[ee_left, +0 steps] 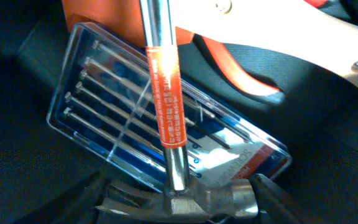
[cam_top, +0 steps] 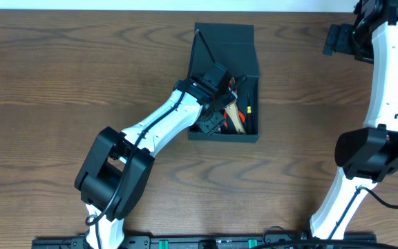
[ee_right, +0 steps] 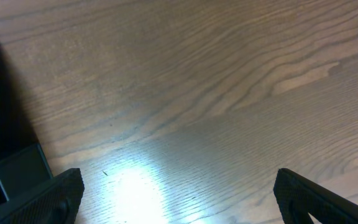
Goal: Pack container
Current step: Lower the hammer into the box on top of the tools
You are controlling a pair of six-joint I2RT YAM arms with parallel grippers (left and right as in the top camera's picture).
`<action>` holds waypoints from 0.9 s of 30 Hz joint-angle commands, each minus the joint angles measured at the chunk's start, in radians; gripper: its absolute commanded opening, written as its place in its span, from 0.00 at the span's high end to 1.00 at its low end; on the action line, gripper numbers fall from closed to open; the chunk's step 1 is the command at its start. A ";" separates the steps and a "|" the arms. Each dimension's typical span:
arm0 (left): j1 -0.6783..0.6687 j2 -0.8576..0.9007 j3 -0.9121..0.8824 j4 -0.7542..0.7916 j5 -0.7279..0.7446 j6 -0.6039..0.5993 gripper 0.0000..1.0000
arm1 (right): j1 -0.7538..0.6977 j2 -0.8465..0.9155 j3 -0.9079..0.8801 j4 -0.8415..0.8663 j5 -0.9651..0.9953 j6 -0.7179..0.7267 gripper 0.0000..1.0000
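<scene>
The container (cam_top: pixel 226 137) is a dark grey-blue box with its flap lid open. It sits on the brown desk (cam_top: pixel 81 69). The left tool (ee_left: pixel 182 200) is inside the box and holds the head of a hammer (ee_left: pixel 166 93) between its fingers. Under the hammer lies a clear case (ee_left: pixel 104 106) of thin screwdrivers, with pliers (ee_left: pixel 278 50) beside it. The right tool (ee_right: pixel 179 193) is spread wide over bare desk, far to the right of the box.
</scene>
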 commanded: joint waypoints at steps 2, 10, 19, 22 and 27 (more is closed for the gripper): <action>-0.002 0.021 0.001 -0.014 0.003 0.007 0.23 | 0.001 -0.009 0.017 -0.003 0.006 0.014 0.01; -0.002 0.021 0.001 -0.012 0.003 0.008 0.14 | 0.001 -0.009 0.017 -0.003 0.006 0.014 0.01; -0.002 0.003 0.054 -0.001 -0.094 -0.002 0.14 | 0.001 -0.009 0.017 -0.003 0.006 0.014 0.01; -0.002 -0.005 0.106 -0.001 -0.102 -0.035 0.18 | 0.001 -0.009 0.017 -0.003 0.006 0.014 0.01; -0.003 -0.008 0.219 -0.001 -0.102 -0.158 0.47 | 0.001 -0.009 0.017 -0.003 0.006 0.014 0.01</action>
